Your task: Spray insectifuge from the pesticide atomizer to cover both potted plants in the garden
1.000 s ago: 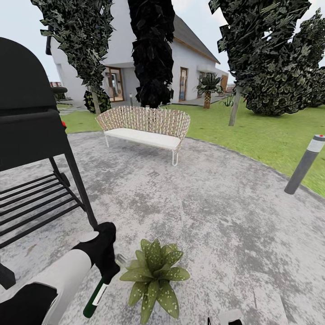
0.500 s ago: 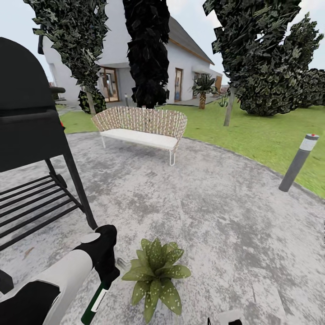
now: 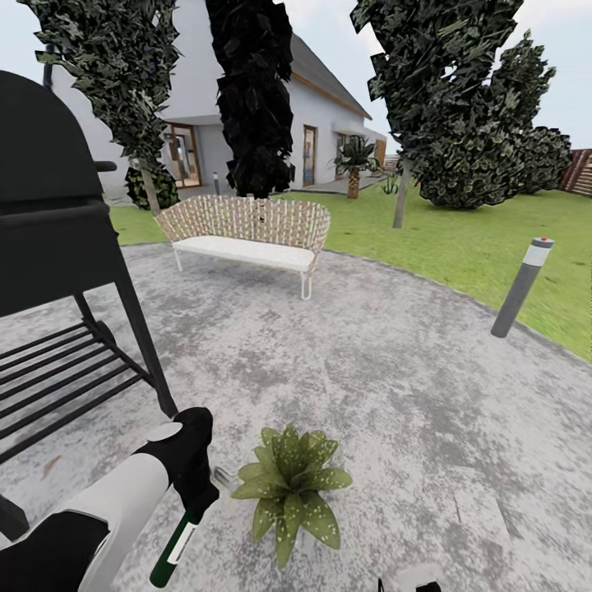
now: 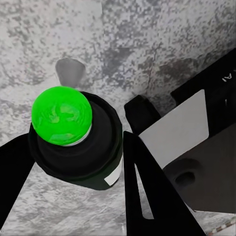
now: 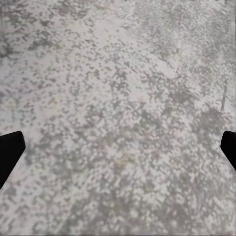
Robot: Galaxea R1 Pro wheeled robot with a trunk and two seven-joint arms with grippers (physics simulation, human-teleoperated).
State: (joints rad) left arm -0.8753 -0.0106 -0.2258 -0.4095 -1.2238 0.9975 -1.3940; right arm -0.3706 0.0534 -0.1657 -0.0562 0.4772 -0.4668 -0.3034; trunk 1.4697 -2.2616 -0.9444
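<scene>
My left gripper (image 3: pixel 195 487) is shut on the pesticide atomizer (image 3: pixel 174 545), a dark green bottle with a white label that hangs down from the fingers over the paving. In the left wrist view the atomizer (image 4: pixel 81 157) has its bright green dot facing the camera and sits between the two black fingers (image 4: pixel 145 189) of the left gripper (image 4: pixel 78 162). One potted plant (image 3: pixel 292 487), a low rosette of speckled olive leaves, stands on the paving just right of that gripper. My right gripper (image 5: pixel 118 147) is open over bare grey paving, with nothing between its fingertips.
A black grill on legs (image 3: pixel 57 247) with a slatted shelf stands close on the left. A wicker bench (image 3: pixel 247 234) is ahead, and a grey bollard (image 3: pixel 518 288) stands at the lawn's edge on the right. Trees (image 3: pixel 255 90), a house and a brown fence (image 3: pixel 580 171) lie beyond.
The whole picture has shifted left, so the camera has turned right; the fence has come into sight. The left arm and atomizer keep their place; the plant sits slightly further right.
</scene>
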